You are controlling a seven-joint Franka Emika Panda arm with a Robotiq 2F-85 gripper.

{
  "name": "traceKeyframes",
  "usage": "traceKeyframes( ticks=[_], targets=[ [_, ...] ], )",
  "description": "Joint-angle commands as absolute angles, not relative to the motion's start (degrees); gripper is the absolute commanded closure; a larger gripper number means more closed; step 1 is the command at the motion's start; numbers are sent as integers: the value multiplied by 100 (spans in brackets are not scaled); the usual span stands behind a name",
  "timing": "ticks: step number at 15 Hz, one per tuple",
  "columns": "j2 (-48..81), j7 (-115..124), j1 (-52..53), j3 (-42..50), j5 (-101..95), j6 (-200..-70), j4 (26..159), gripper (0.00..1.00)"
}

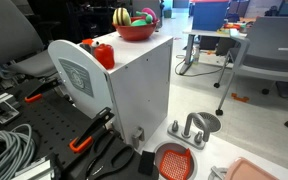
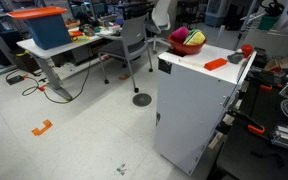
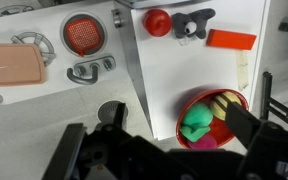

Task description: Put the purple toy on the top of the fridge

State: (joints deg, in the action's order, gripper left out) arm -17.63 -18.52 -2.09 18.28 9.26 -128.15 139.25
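Note:
The fridge (image 1: 134, 85) is a tall white box, seen in both exterior views (image 2: 194, 105); its flat top fills the wrist view (image 3: 184, 75). A red bowl (image 3: 187, 100) stands on the top near one corner. It holds a green toy (image 3: 192, 122), a yellow-and-dark striped toy (image 3: 222, 104) and the purple toy (image 3: 199, 143). The purple toy is partly covered by the green one and also shows in an exterior view (image 1: 145, 17). My gripper (image 3: 164, 140) hangs above the bowl, open and empty, one finger on each side. It is not in either exterior view.
A red toy vegetable (image 3: 157, 21), a dark grey clip (image 3: 192, 22) and an orange flat block (image 3: 231, 39) lie on the fridge top. Below are a red strainer (image 3: 82, 33), a pink tray (image 3: 12, 65) and a metal rack (image 3: 89, 70). A white emblem disc (image 1: 79, 75) leans on the fridge.

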Motion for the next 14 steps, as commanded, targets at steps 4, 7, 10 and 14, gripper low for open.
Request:
traceKeyframes(
  ticks=[4,7,10,14],
  targets=[
    [-1746,-1898,-380,1665,988,-12793,13914,0],
    [-1746,-1898,-380,1665,988,-12793,13914,0],
    [-1746,-1898,-380,1665,988,-12793,13914,0],
    [-1746,-1898,-380,1665,988,-12793,13914,0]
  ],
)
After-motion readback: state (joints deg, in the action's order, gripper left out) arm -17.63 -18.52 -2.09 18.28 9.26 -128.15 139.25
